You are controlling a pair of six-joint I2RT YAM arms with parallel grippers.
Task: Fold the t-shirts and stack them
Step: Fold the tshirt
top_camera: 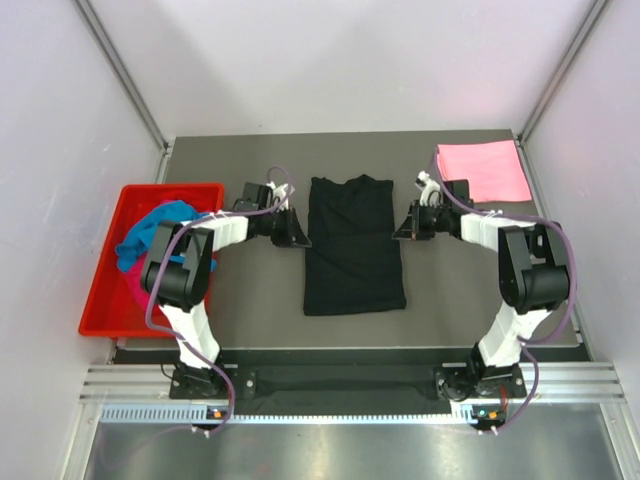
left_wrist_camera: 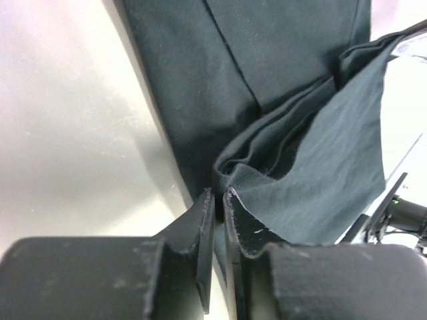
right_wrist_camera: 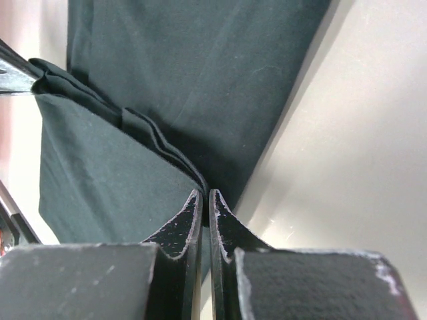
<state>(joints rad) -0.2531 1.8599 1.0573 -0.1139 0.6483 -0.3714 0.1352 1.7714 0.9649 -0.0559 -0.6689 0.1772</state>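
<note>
Right gripper [right_wrist_camera: 204, 197] pinches an edge of the black shirt [top_camera: 352, 245]; left gripper [left_wrist_camera: 217, 197] is barely parted, hold unclear. Folding well means laying both sides evenly.

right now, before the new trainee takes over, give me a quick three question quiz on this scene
1. True or false: the pink t-shirt lies folded flat at the far right corner of the table.
2. Which one lies spread between the left claw and the right claw? A, a white towel. B, the black t-shirt. C, a green jacket.
3. Fill in: the turquoise t-shirt lies bunched in the red ____ at the left.

Key: 1 true. 2 B. 3 tray.
</note>
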